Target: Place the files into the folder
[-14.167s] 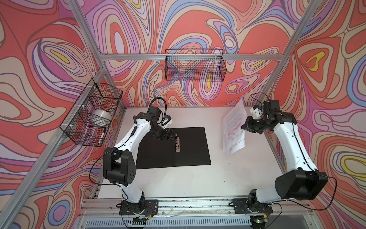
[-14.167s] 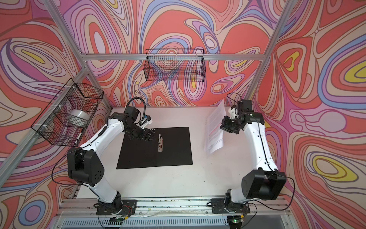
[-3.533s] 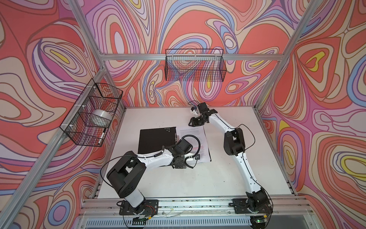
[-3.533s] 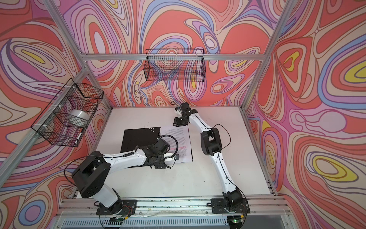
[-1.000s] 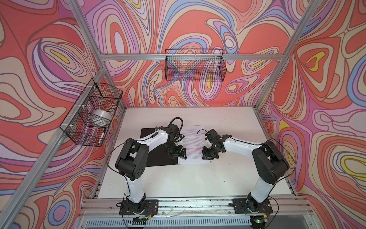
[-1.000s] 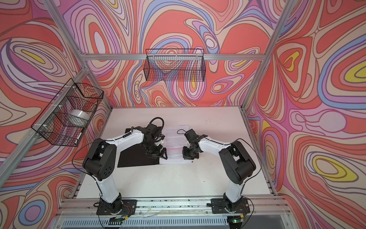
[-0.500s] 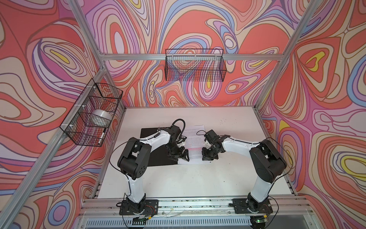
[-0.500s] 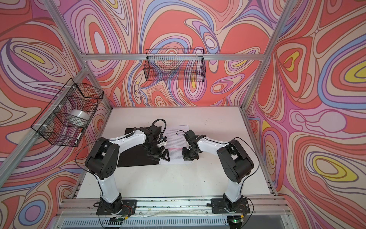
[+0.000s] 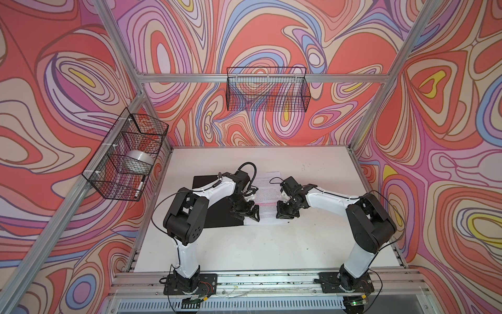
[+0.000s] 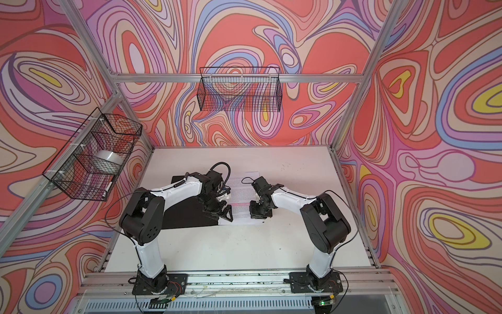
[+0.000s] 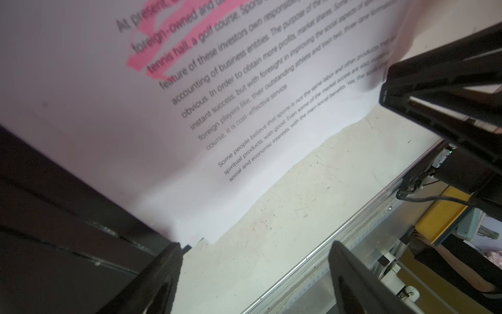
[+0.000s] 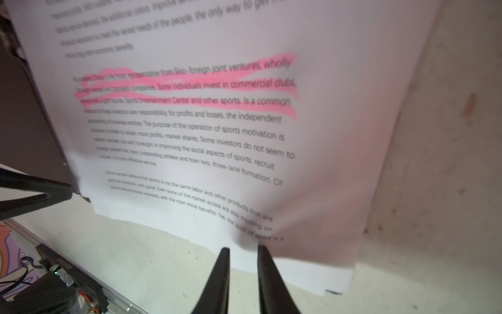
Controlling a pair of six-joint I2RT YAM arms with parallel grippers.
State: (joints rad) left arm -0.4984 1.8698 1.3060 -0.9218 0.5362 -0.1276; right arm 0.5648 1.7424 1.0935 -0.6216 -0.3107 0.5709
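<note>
Now you're settling the files (image 9: 267, 195) on the right half of the open folder (image 9: 217, 216), long axis front to back, page top toward the far wall. Your left gripper (image 9: 251, 214) hangs spread wide. Your right gripper (image 9: 282, 214) sits nearly pinched at the near edge, and I can't tell if it grips. Next: clear out, fold the cover.

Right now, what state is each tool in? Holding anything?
Left tool: open, holding nothing.
Right tool: nearly closed, tips at the edge of the papers; cannot tell if it grips them.
</note>
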